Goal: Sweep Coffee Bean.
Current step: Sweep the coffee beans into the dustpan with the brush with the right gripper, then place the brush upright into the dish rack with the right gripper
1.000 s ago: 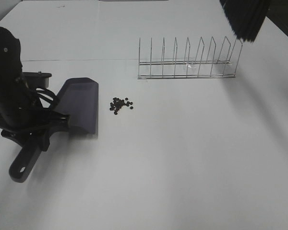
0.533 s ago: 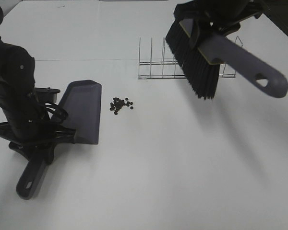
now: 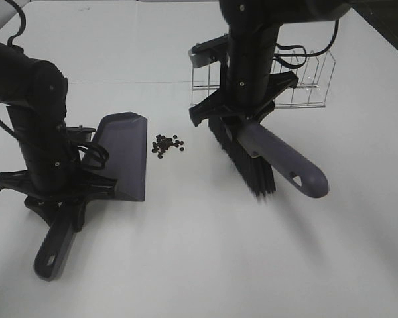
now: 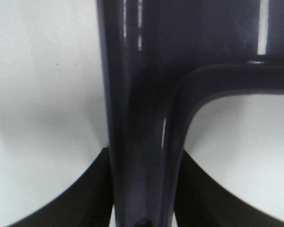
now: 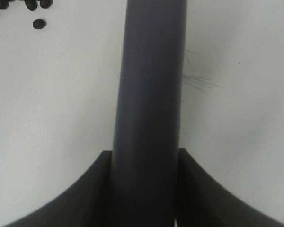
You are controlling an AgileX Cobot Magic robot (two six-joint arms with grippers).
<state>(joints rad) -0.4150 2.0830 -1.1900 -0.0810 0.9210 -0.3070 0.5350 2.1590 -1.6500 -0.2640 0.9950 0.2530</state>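
now the beans [image 3: 167,145] lie on the worktop [image 3: 199,265] between dustpan [image 3: 126,152] and brush [image 3: 272,156] (closer to the pan's lip). left fingers [image 4: 80,198] pinch the pan's handle, right fingers [image 5: 71,198] the brush's; bristles stand on the beans' right-arm side, so sweep toward the pan.

From the high camera I see a white table [image 3: 205,265] filling the whole view, its surface plain and matt. A thin dark seam [image 3: 119,83] runs across it towards the far side. On the right half, near that seam, a wire rack [image 3: 318,86] stands upright. It has thin metal dividers rising from a low base. I can make out only its two ends, as the middle is hidden.
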